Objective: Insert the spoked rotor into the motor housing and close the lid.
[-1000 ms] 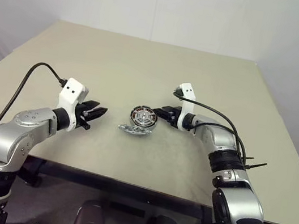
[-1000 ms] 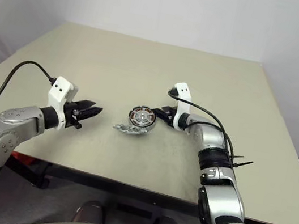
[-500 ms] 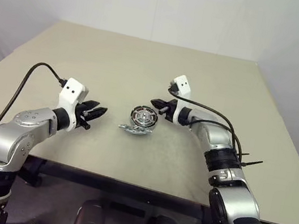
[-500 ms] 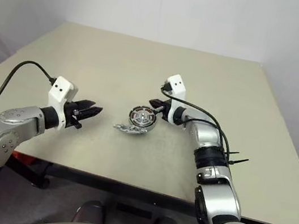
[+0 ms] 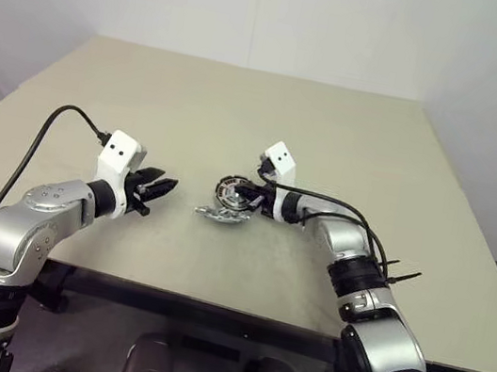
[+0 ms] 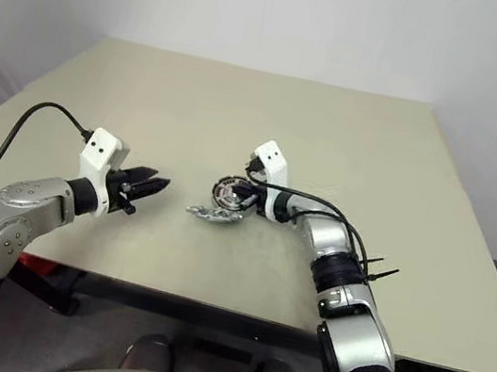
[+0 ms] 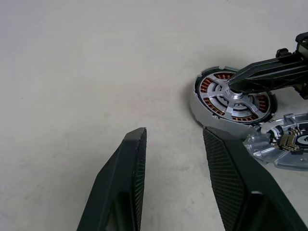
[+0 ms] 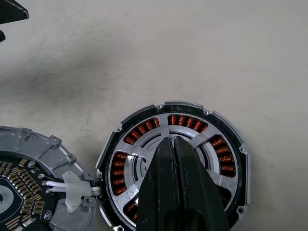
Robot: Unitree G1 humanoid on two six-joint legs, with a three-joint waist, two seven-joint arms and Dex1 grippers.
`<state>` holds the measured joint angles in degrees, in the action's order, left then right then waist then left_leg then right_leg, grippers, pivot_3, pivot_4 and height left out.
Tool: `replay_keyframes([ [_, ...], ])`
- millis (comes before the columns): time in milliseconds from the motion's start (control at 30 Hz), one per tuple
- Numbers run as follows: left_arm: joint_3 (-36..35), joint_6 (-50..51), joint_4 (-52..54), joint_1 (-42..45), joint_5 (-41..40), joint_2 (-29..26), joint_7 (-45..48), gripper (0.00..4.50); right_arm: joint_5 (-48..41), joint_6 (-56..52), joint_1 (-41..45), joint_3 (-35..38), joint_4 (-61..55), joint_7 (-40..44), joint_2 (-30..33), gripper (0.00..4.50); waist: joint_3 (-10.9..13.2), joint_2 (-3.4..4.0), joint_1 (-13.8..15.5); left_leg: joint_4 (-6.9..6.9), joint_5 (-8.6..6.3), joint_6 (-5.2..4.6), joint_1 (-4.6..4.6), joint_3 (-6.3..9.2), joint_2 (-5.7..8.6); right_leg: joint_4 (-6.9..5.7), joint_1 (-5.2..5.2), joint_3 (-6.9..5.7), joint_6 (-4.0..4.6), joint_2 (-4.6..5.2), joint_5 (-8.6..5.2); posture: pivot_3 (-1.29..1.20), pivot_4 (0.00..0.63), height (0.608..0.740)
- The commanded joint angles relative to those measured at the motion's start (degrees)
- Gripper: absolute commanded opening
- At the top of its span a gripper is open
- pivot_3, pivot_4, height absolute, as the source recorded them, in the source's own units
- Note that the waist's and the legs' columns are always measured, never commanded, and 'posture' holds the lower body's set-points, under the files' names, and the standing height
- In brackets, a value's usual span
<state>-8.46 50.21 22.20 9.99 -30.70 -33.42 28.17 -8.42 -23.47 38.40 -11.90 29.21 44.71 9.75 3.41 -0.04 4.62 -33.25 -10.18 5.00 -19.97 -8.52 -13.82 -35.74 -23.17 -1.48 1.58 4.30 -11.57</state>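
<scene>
The motor housing (image 8: 230, 135), a dark ring with copper windings, lies at the table's middle. The silver spoked rotor (image 8: 201, 138) sits inside it, its spokes lying over the windings. My right gripper (image 8: 172, 140) is shut, and its joined tips rest over the rotor's hub; it also shows over the housing in the head view (image 5: 246, 191). The lid (image 8: 33, 142), silvery with a dark inside, lies open-side up against the housing's near-left side, joined to it by white wires. My left gripper (image 5: 158, 190) hovers open and empty to the left of the housing.
The beige table (image 5: 242, 109) stretches bare beyond the parts. Its front edge runs just below both arms, and a pale wall stands behind it.
My right gripper has shut and swung left from beside the housing to over its centre. The left arm and the parts have not moved.
</scene>
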Motion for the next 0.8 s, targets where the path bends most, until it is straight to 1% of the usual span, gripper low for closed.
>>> replay_keyframes([
  [33,-1.2,-1.0,1.2,0.2,0.1,-0.3,-0.2,1.97,-0.1,0.3,0.5,0.2,0.3,1.6,0.3,0.01,0.0,0.00,-0.2,0.00,0.00,0.00,0.00,0.00,0.00,0.00,0.00,0.00,-0.08,0.00,-0.05,0.00,0.000,0.740],
  [133,-1.1,-1.1,1.2,0.1,0.1,-0.2,-0.2,1.97,-1.5,2.5,1.7,1.0,-2.9,5.3,1.5,0.01,0.0,0.01,-0.2,0.00,0.00,0.00,-0.03,0.01,0.00,0.01,0.00,-0.01,-0.12,0.00,-0.07,0.00,0.000,0.740],
  [200,-0.9,-1.1,1.2,0.1,0.0,-0.2,-0.1,1.97,-1.6,5.0,2.5,0.9,-4.6,7.9,2.6,0.01,0.0,0.02,-0.2,0.00,0.00,0.00,-0.10,0.01,0.00,0.04,-0.04,-0.01,0.04,0.01,0.02,0.00,0.000,0.740],
  [267,-0.5,-1.5,0.9,0.3,0.3,-0.4,0.3,1.97,0.2,10.2,4.0,-0.7,-4.8,12.3,5.3,0.01,0.0,0.02,-0.3,0.00,-0.02,-0.04,-0.14,0.00,0.00,0.05,-0.08,-0.01,0.05,0.00,0.03,0.00,0.000,0.740],
  [333,-0.2,-1.8,0.6,0.6,0.6,-0.6,0.5,1.97,2.8,16.7,5.8,-2.5,-3.3,15.8,8.2,0.01,0.0,0.03,-0.3,0.01,-0.03,-0.05,-0.18,0.00,0.00,0.07,-0.12,-0.03,0.05,0.00,0.02,0.00,0.000,0.740],
  [433,-0.1,-2.1,0.1,0.9,1.0,-0.5,0.8,1.97,6.0,25.2,9.0,-4.0,1.4,18.6,11.1,0.01,0.0,0.02,-0.4,0.01,-0.04,-0.07,-0.19,0.00,-0.01,0.07,-0.12,-0.03,0.06,0.00,0.02,0.00,0.000,0.740],
  [533,0.2,-2.5,-0.2,1.1,1.3,-0.4,0.9,1.97,7.0,31.6,12.8,-4.9,6.1,25.1,13.8,0.01,0.0,0.02,-0.5,-0.03,-0.04,-0.07,-0.19,-0.01,0.00,0.05,-0.12,-0.02,0.06,0.00,0.02,0.00,0.000,0.740],
  [633,0.5,-2.9,-0.6,1.3,1.5,-0.3,1.0,1.97,9.8,39.9,16.9,-6.7,11.8,29.9,15.9,0.63,0.0,0.01,-0.6,-0.06,-0.05,-0.09,-0.21,-0.01,0.00,0.05,-0.12,-0.02,0.06,0.01,0.02,0.00,0.000,0.740],
  [700,0.7,-3.2,-0.9,1.6,1.6,-0.3,1.0,1.97,12.1,44.6,19.5,-8.2,15.9,32.1,16.6,1.24,0.0,0.01,-0.6,-0.07,-0.06,-0.11,-0.24,-0.01,-0.01,0.05,-0.13,-0.04,0.07,0.00,0.02,0.00,0.000,0.740],
  [800,1.2,-3.5,-1.2,1.9,1.8,-0.3,1.2,1.97,16.2,50.6,23.8,-10.3,21.8,31.8,16.3,2.29,0.0,0.01,-0.7,-0.07,-0.10,-0.18,-0.27,-0.01,-0.02,0.04,-0.17,-0.05,0.09,0.00,0.01,0.00,0.000,0.740],
])
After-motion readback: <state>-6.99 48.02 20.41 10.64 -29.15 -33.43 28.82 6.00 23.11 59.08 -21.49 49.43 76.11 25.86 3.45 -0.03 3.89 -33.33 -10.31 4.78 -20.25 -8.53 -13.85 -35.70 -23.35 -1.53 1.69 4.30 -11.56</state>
